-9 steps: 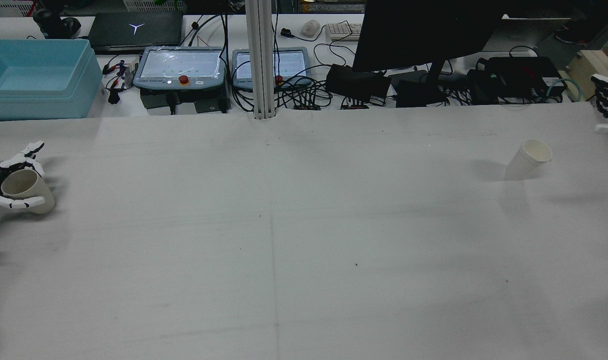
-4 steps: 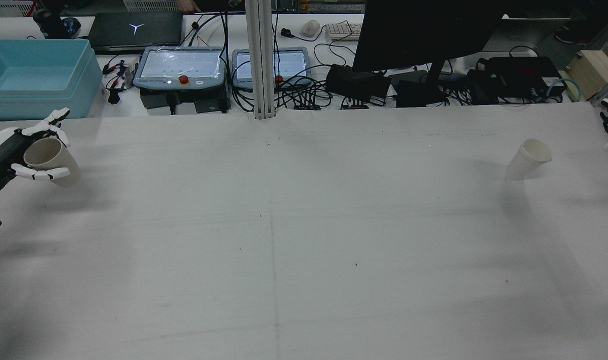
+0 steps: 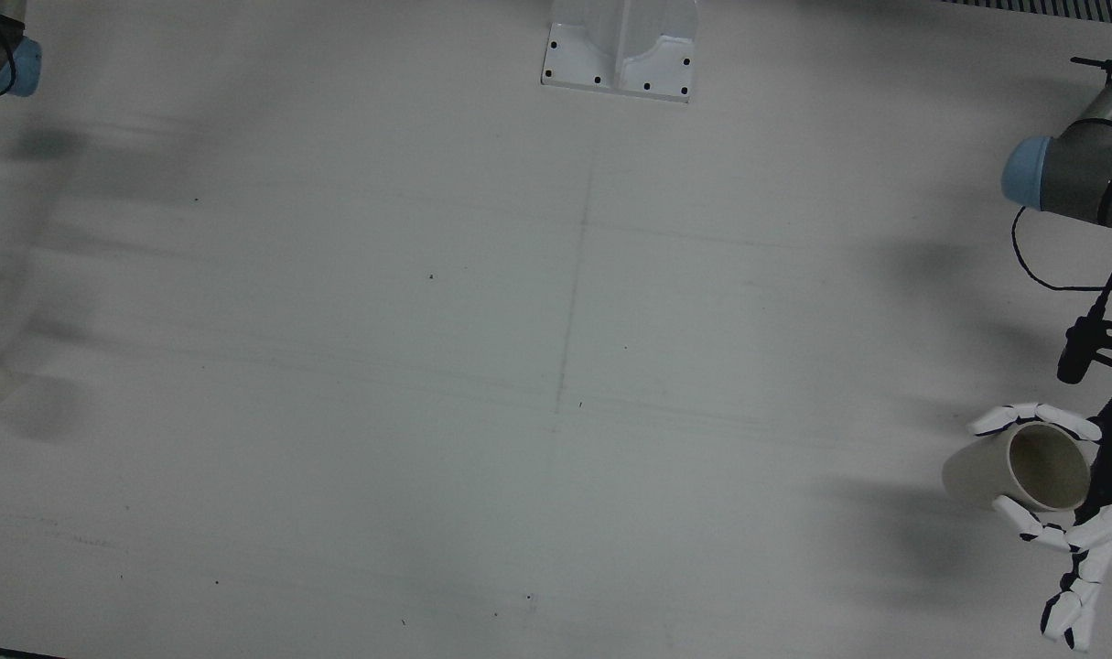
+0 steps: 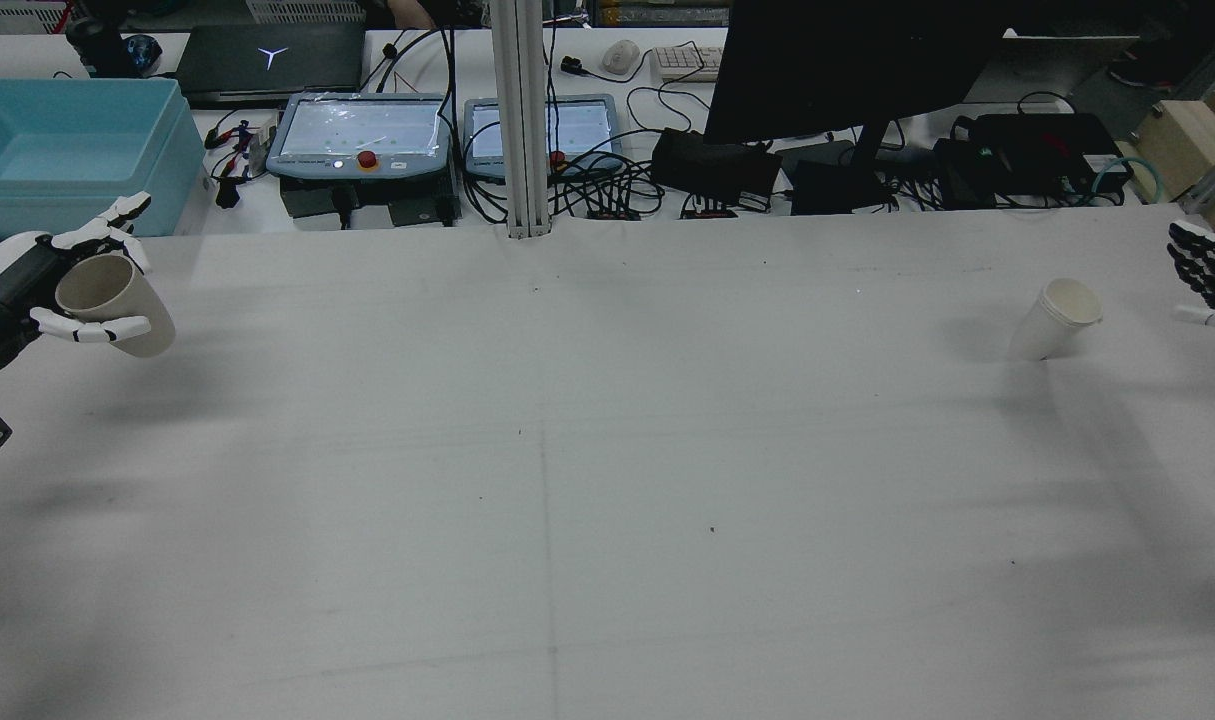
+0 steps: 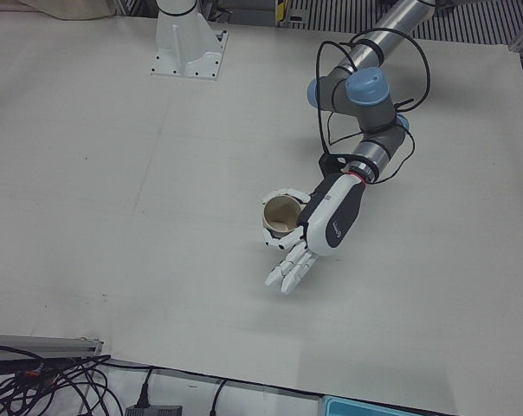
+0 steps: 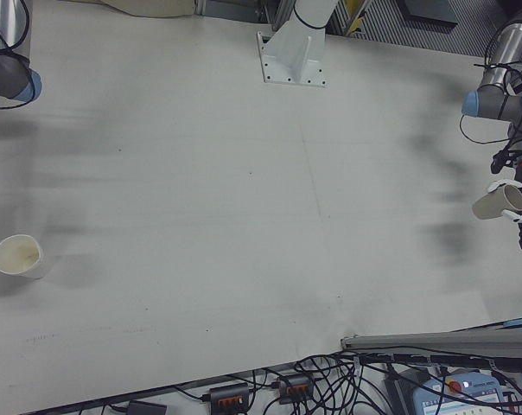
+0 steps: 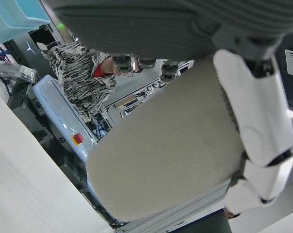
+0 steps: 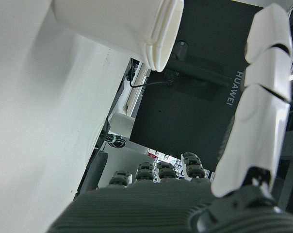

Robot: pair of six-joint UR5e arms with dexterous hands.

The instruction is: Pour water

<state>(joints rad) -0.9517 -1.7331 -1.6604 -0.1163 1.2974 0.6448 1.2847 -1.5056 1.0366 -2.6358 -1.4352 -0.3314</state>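
Note:
My left hand [image 4: 37, 290] is shut on a tan paper cup [image 4: 115, 305] and holds it above the table at the far left of the rear view, tilted slightly. The cup also shows in the front view [image 3: 1013, 467], the left-front view [image 5: 281, 217], the right-front view [image 6: 499, 201] and the left hand view [image 7: 170, 150]. A white paper cup [image 4: 1055, 318] stands on the table at the right, also in the right-front view [image 6: 19, 256] and the right hand view [image 8: 122, 26]. My right hand [image 4: 1207, 285] is open, a little to its right, not touching it.
A blue bin [image 4: 67, 150], two teach pendants [image 4: 362, 135], a monitor [image 4: 847, 70] and cables lie beyond the table's far edge. A white post [image 4: 522, 120] stands at the back centre. The table is covered by a white sheet [image 4: 607, 500].
My left hand has lifted the tan cup off the table and carried it up and away from the robot. My right hand drew back to the edge, then came in toward the white cup.

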